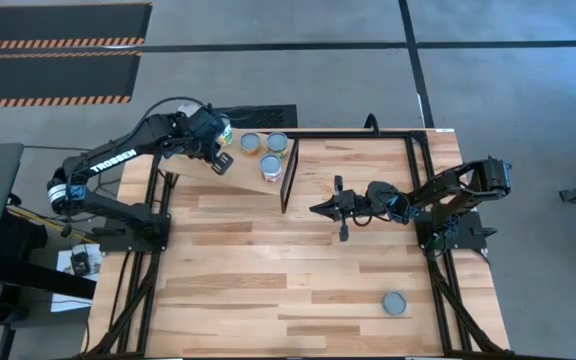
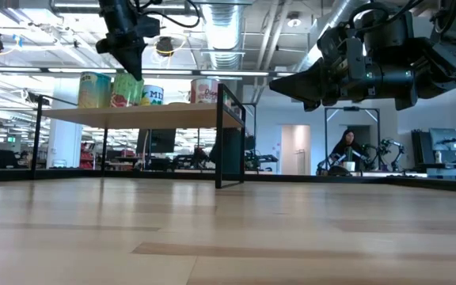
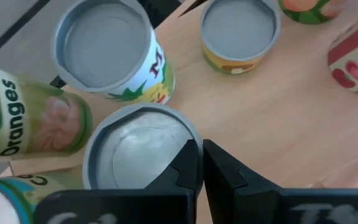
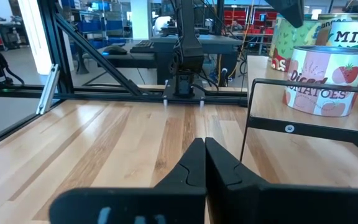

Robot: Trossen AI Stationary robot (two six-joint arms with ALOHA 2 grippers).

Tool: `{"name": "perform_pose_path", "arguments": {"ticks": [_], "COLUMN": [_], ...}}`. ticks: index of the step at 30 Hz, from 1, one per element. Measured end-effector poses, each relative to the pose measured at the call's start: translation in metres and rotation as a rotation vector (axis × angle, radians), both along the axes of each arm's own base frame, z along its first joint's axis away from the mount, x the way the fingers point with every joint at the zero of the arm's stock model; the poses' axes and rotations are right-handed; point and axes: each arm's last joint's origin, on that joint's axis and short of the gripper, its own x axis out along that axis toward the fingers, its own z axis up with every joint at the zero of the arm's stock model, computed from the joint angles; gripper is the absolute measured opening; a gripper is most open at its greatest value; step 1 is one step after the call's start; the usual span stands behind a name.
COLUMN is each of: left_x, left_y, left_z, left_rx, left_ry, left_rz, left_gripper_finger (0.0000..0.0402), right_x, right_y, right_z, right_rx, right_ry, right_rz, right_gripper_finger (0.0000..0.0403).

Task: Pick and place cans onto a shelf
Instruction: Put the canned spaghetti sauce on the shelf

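Observation:
The shelf (image 1: 243, 172), a light wood board on a thin black frame, stands at the table's far edge. Several cans (image 1: 271, 165) stand upright on it, with silvery tops (image 3: 101, 43) and colourful labels (image 2: 204, 90). My left gripper (image 3: 201, 158) is shut and slants down over the shelf's left end (image 1: 220, 158), just above the cans there (image 2: 135, 70). Its tips are beside a silvery can top (image 3: 135, 149). One more can (image 1: 395, 303) stands on the table near the front right. My right gripper (image 1: 315, 210) is shut and level at mid-table, pointing at the shelf (image 4: 204, 152). My left gripper's shut fingertips (image 3: 188, 155) come from above, slanting down, right at the rim of a can top (image 3: 182, 127) on the shelf. I cannot tell whether they touch it. Nothing is between the fingers.
The shelf's black frame post (image 1: 288, 190) stands between my right gripper and the cans. A red-labelled tomato can (image 4: 319, 81) stands at the shelf end nearest my right gripper. Bare plank tabletop (image 1: 268, 270) lies in front of the shelf.

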Motion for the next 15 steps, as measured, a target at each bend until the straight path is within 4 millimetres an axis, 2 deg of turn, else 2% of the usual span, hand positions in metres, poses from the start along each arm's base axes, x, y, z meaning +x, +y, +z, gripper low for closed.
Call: {"name": "perform_pose_path", "arguments": {"ticks": [5, 15], "left_x": [0.0001, 0.0], "left_y": [0.0011, 0.0018], "left_z": [-0.0002, -0.0001], "left_rx": [0.005, 0.027], "left_ry": [0.003, 0.018], "left_rz": [0.0, 0.003], "left_gripper_finger": [0.0005, 0.004], "right_x": [0.0, 0.0], "right_y": [0.0, 0.0001], "right_z": [0.0, -0.0001], "right_rx": [0.0, 0.0], "right_ry": [0.0, 0.001], "right_rz": [0.0, 0.0], "right_gripper_finger": [0.0008, 0.0008]}}
